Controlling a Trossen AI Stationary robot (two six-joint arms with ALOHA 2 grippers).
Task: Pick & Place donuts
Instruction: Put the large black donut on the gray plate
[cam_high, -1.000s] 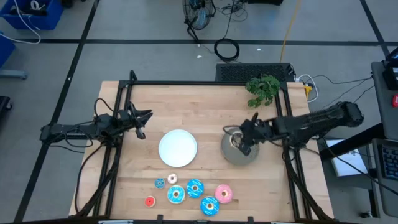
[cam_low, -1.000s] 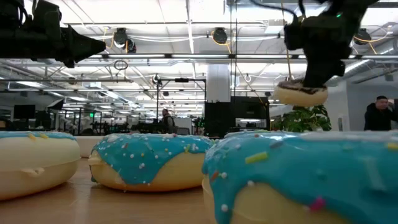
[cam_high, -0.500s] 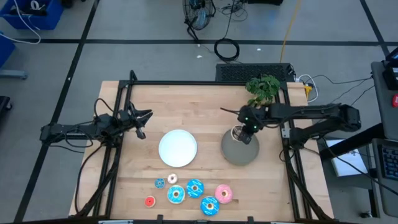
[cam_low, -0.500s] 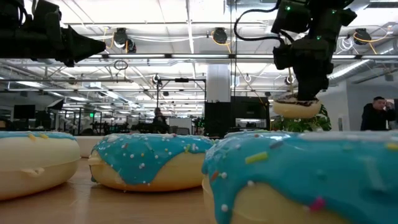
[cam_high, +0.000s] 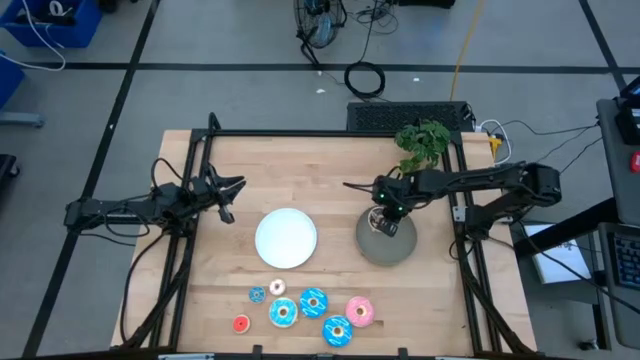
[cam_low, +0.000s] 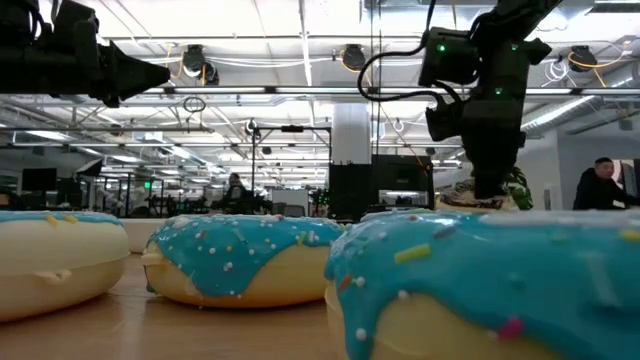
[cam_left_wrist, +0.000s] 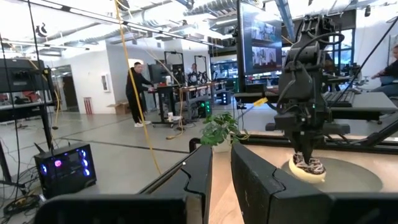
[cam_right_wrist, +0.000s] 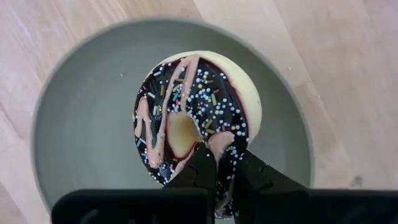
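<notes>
My right gripper (cam_high: 388, 218) hangs over the round grey plate (cam_high: 392, 248) and is shut on a brown-iced sprinkled donut (cam_right_wrist: 193, 112). In the left wrist view the donut (cam_left_wrist: 307, 168) sits low at the plate (cam_left_wrist: 354, 179); whether it touches the plate I cannot tell. Several more donuts lie flat near the table's near edge: blue ones (cam_high: 313, 301), a pink one (cam_high: 360, 311), a tiny red one (cam_high: 241, 323). My left gripper (cam_high: 232, 195) waits left of the white plate (cam_high: 286, 238), with a narrow gap between its fingers (cam_left_wrist: 221, 180). My right gripper pinches the donut's ring (cam_right_wrist: 225, 154) on one side. One finger (cam_right_wrist: 200, 167) is at the hole and the other finger (cam_right_wrist: 250, 173) is outside the rim. The fingers come from above, pointing down. The donut is tilted under them, over the grey plate.
A potted green plant (cam_high: 422, 142) stands at the table's far right, just beyond the grey plate. In the low view the blue donuts (cam_low: 240, 255) fill the foreground. Bare wood lies between the two plates and along the table's far side.
My right gripper has come down over the grey plate and shifted a little toward the far edge, its arm swinging round. The brown donut has gone down with it, from well above the plate to plate level. It has stayed shut on the donut.
</notes>
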